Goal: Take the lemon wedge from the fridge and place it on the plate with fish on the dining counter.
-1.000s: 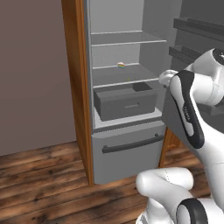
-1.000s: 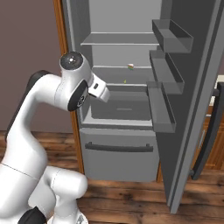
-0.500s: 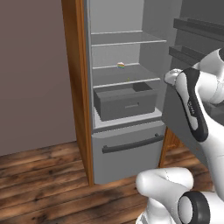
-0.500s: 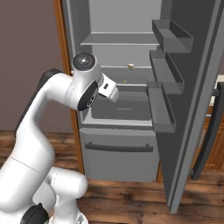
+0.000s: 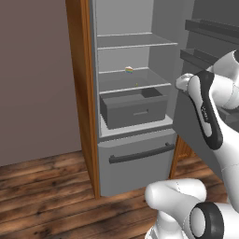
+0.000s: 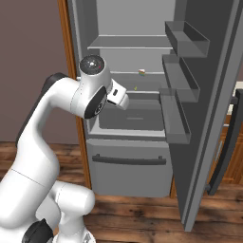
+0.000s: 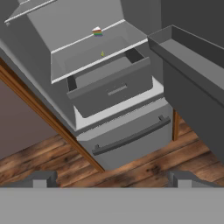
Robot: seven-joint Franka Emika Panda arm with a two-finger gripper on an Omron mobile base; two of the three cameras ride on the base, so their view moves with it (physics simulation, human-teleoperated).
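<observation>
Tiny rainbow-streaked cake slice [image 7: 97,31] on middle shelf of open tall grey fridge [image 5: 135,154], well ahead of and above two-finger gripper [image 7: 110,178]; dark fingertips spread wide, holding nothing.

Cake slice [image 5: 129,70] on fridge [image 5: 132,171] shelf, above inner drawer [image 5: 134,109].

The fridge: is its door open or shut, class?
Open. The fridge door is swung wide, exposing shelves and the cake slice.
</observation>
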